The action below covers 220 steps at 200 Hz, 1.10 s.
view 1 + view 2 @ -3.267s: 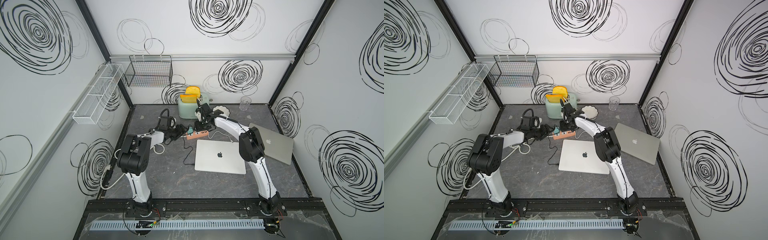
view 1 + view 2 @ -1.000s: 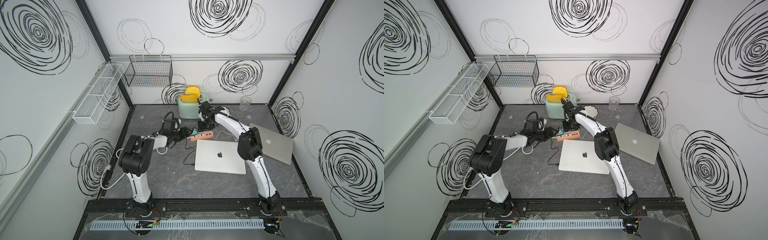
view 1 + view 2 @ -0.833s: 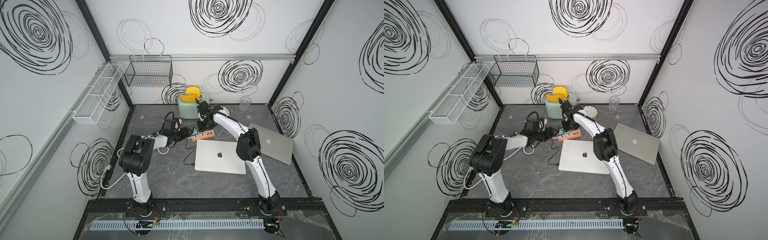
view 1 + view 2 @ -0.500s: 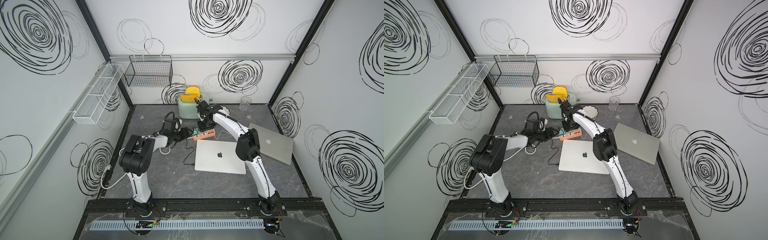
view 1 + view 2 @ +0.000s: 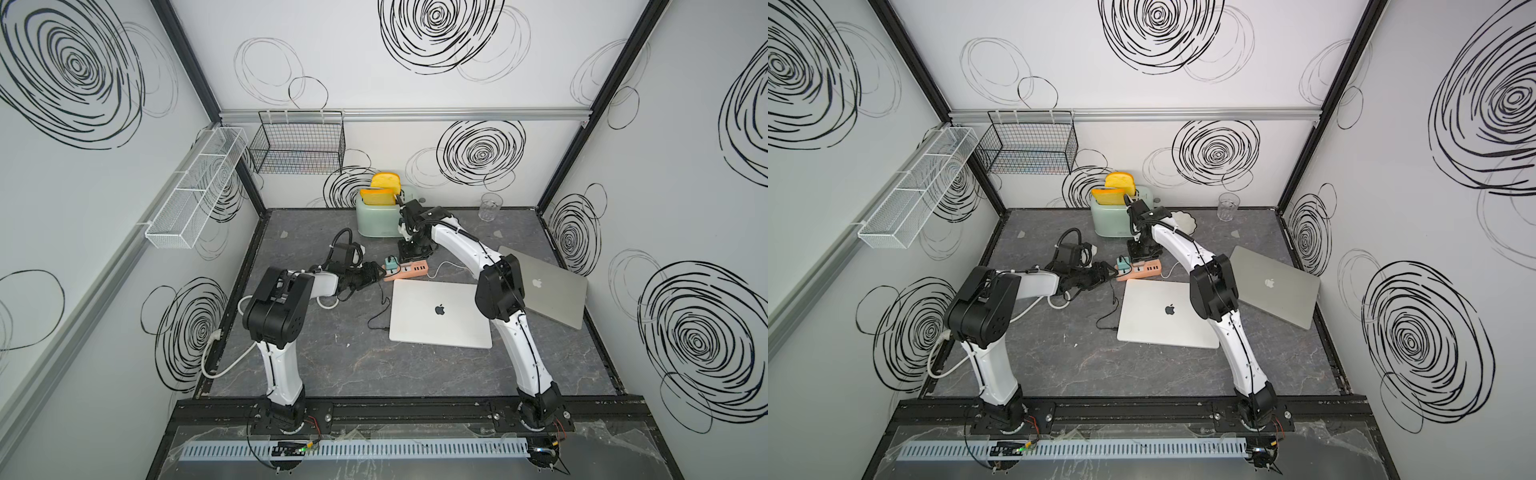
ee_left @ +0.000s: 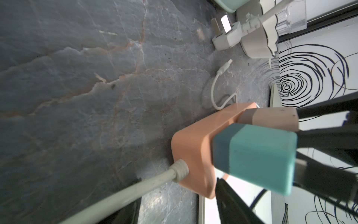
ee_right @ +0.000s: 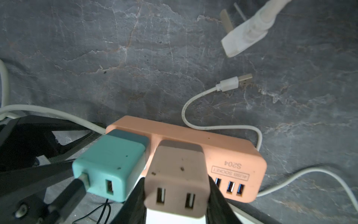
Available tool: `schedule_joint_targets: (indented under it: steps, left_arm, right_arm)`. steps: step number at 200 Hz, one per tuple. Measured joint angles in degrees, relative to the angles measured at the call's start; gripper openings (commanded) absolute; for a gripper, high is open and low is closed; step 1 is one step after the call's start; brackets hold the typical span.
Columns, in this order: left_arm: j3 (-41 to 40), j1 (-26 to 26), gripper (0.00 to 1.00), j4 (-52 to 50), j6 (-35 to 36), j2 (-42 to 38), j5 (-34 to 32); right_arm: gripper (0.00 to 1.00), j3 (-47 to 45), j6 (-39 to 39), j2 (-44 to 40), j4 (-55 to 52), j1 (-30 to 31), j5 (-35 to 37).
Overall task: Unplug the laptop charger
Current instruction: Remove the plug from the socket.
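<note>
The beige charger (image 7: 176,170), plugged into the strip (image 7: 232,155) on the bench (image 7: 135,58), was clamped by the right fingers (image 7: 219,203), seemingly for pulling, while the strip's end was straddled, grip unclear, by the left fingers (image 6: 232,205).

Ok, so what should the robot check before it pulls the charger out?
1. Teal charger seated in the power strip: ok, not yet out.
2. Black cable plugged into the teal charger: ok.
3. Right gripper on the teal charger: not ok; it is shut on the beige adapter beside it.
4. Left gripper steadying the strip: cannot tell; jaws stand open at its cord end.
5. Loose white plug clear of the strip: ok, lying apart on the table.
</note>
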Motion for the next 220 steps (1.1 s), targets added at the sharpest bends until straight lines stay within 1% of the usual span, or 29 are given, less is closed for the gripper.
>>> schedule_joint_targets:
  steps: [34,47,61,79,102,155,220]
  left_arm:
    - [0.0,0.0,0.66,0.0,-0.02,0.0,-0.02]
    - [-0.04,0.0,0.65,0.24,-0.04,0.0,0.02]
    - [-0.83,0.09,0.65,1.49,-0.48,-0.09,0.31]
    - [-2.95,0.81,0.65,5.55,-2.34,-0.15,2.03]
    - [-5.92,1.81,0.65,9.92,-5.09,-0.68,4.2]
    - [-8.46,2.89,0.64,15.69,-9.99,-0.46,8.52]
    - [-10.1,3.02,0.62,20.76,-14.19,0.37,10.05]
  right_arm:
    - [0.11,0.02,-0.33,0.0,0.0,0.48,0.79]
    - [0.11,0.02,0.11,0.0,0.13,0.26,-0.35]
    - [0.1,-1.44,1.25,-0.52,1.81,-0.5,-3.3]
    - [0.09,-4.87,2.8,-2.23,4.66,-1.88,-6.84]
    - [0.09,-5.62,3.1,-2.54,5.27,-2.86,-9.29]
    - [0.09,-6.43,2.86,-2.56,5.95,-3.21,-12.35]
    - [0.09,-6.54,2.86,-2.56,5.95,-3.56,-14.16]
